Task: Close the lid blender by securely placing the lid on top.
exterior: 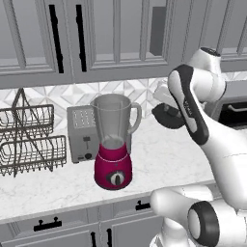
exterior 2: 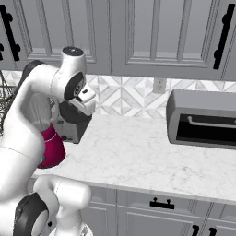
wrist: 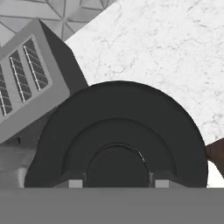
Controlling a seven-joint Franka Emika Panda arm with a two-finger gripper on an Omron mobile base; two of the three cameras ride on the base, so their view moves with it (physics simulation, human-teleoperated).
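The blender stands on the counter, a clear greyish jar [exterior: 113, 119] with a side handle on a magenta base [exterior: 113, 168] with a round dial. In the right base view my arm hides most of the jar, and the magenta base [exterior 2: 50, 148] shows beside the arm. My gripper [exterior: 166, 112] hangs above the counter to the right of the jar, about level with its upper half, and is shut on the lid [exterior: 168, 117], a flat round black disc. The lid [wrist: 118, 131] looks large in the hand view, with my gripper [wrist: 118, 183] on its raised middle. The lid [exterior 2: 73, 113] hangs under the hand.
A boxy silver toaster [exterior: 82, 132] stands right behind the blender and shows as the toaster [wrist: 26, 78] in the hand view. A wire dish rack [exterior: 29, 142] sits at the left. A dark toaster oven [exterior 2: 203, 120] stands at the right. Upper cabinets [exterior: 116, 34] hang overhead.
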